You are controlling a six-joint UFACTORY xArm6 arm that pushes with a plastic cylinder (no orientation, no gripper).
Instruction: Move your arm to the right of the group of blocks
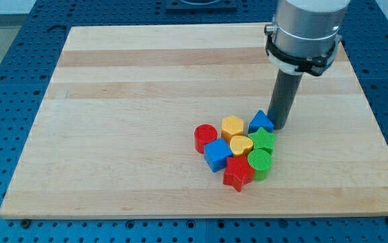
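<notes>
my tip [279, 126] touches the blue triangle block [261, 122] at the group's upper right; no gripper here to open or close. slide rightward over bare worktop [113, 101], clear of the green blocks [261, 152].

Readable text: none that I can find anywhere in my camera view.
Wooden board [113, 101]: plain grain, no markings.
Blocks beside my tip [279, 127]: plain coloured faces, unlettered.
Arm housing [306, 30] above my tip: smooth grey, no brand or number that I can make out.
Blue surround [5, 67]: bare of signs.
</notes>
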